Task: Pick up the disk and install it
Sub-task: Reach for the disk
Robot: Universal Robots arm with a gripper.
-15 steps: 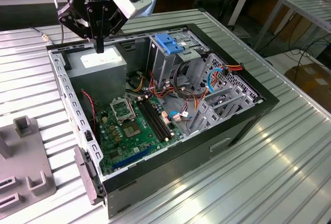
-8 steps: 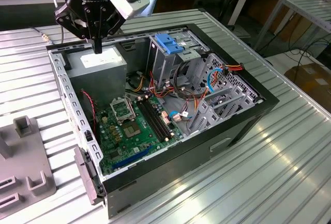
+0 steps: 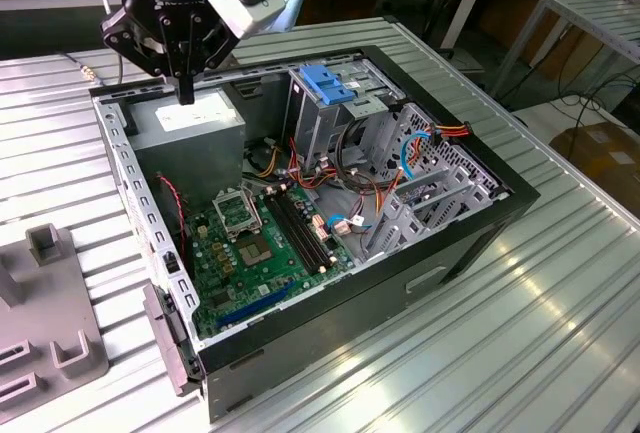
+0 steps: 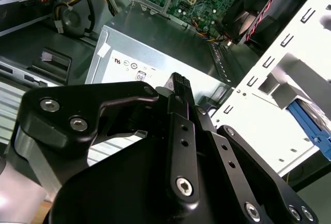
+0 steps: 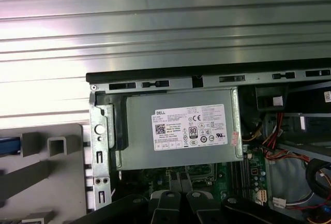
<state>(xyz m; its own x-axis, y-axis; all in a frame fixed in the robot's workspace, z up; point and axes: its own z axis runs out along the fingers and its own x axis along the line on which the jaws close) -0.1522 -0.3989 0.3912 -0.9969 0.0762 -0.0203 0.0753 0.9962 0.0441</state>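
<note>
Where the open black computer case [image 3: 330, 325] lies on its side on the ribbed silver metal counter [image 3: 480, 353], the black two-fingered gripper [image 3: 187, 93] hangs over the case corner toward the exterior view's left. Its jaws are clenched together and grasp nothing; both wrist views agree on this.

Directly below the tips sits the large grey metal power supply box [image 3: 190, 135] with its white printed label [image 5: 190, 130]. Whether the tips touch the box cannot be told.

Of the disk [image 4: 313, 128], a silver drive in a blue plastic bracket, little more than a blue plastic edge can be seen. In the second wrist view that edge lies outside the case, beyond the pale perforated chassis wall [image 4: 258, 105]. In the first wrist view a blue strip shows at the grey moulded holder [image 5: 51, 182], which rests on the counter beside the case. The disk is well apart from the gripper and is not held.

Inside the case:
- The green motherboard [image 3: 255, 243] covers part of the floor of the case.
- The silver metal drive cage [image 3: 310, 125] stands upright beyond the motherboard, with a blue plastic latch [image 3: 328, 83] on top.
- Red, orange and blue cables [image 3: 420, 143] run between the cage and the perforated grey bracketry at the end of the case toward the exterior view's right.
- No drive can be made out in the cage from these views.
</note>
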